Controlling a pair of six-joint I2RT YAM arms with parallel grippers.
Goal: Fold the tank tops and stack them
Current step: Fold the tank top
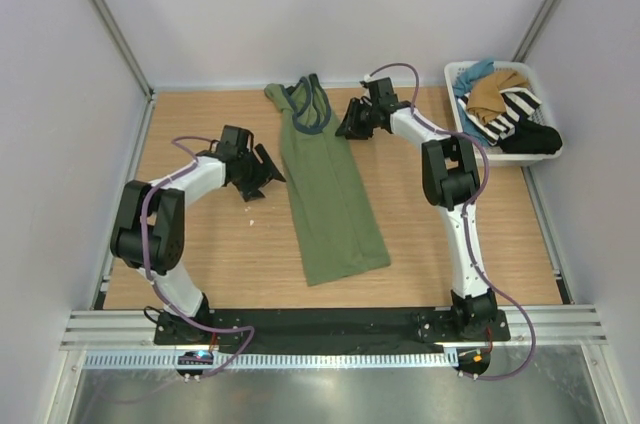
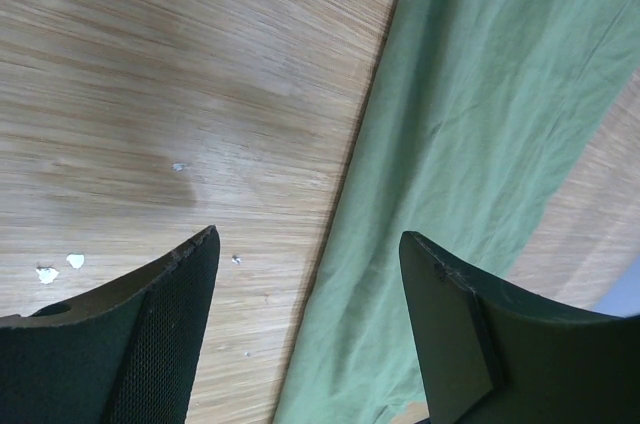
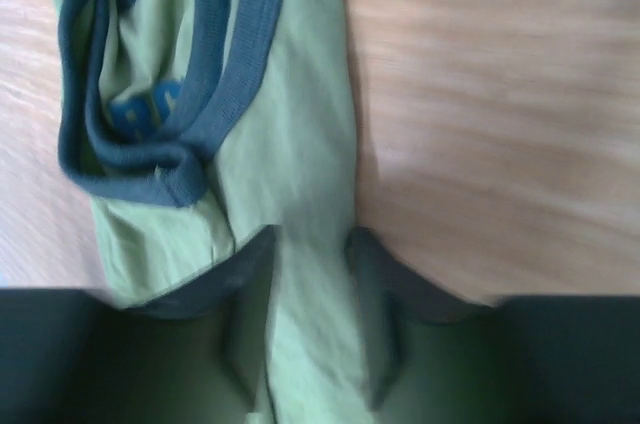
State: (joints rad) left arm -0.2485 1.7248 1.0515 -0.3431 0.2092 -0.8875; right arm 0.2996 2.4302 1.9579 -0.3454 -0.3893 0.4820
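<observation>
The olive green tank top (image 1: 325, 194) lies folded lengthwise in a long strip on the wooden table, its dark blue-grey trim (image 1: 312, 109) at the far end. My left gripper (image 1: 262, 176) is open just left of the strip's left edge; the left wrist view shows the gripper (image 2: 308, 234) over that edge of the cloth (image 2: 470, 144). My right gripper (image 1: 350, 124) is at the strip's right edge near the shoulder. In the right wrist view its gripper (image 3: 312, 234) has its fingers close together with green cloth (image 3: 300, 144) between them. The tan-brown tank top (image 1: 492, 94) lies crumpled in the basket.
A white basket (image 1: 455, 72) stands at the far right with a striped garment (image 1: 512, 109), a black garment (image 1: 530, 139) and a blue cloth (image 1: 470, 74). Metal frame posts and grey walls border the table. A black strip and rail run along the near edge.
</observation>
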